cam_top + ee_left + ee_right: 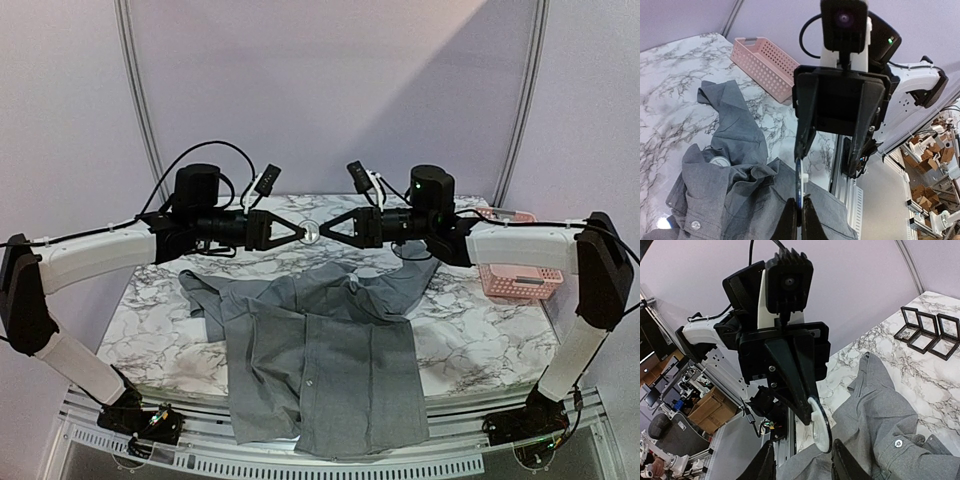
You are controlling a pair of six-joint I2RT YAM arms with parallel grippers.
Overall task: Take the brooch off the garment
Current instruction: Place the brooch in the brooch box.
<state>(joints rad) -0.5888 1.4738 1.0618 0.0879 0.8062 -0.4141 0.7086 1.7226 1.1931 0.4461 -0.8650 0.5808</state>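
Observation:
The grey collared garment (330, 350) lies spread on the marble table, its hem over the near edge; it also shows in the left wrist view (725, 200) and the right wrist view (890, 410). The brooch (312, 231), a round white disc, is in the air above the garment, clear of the fabric. My left gripper (300, 230) is shut on the brooch's edge (800, 182). My right gripper (326, 230) faces it tip to tip. It is open, its fingers (842, 460) wide apart, with the brooch (820, 427) between them.
A pink perforated basket (515, 270) stands at the table's right, also in the left wrist view (765, 60). A small round white thing (718, 161) lies among the collar folds. Black square frames (927, 332) sit on the marble at the far side.

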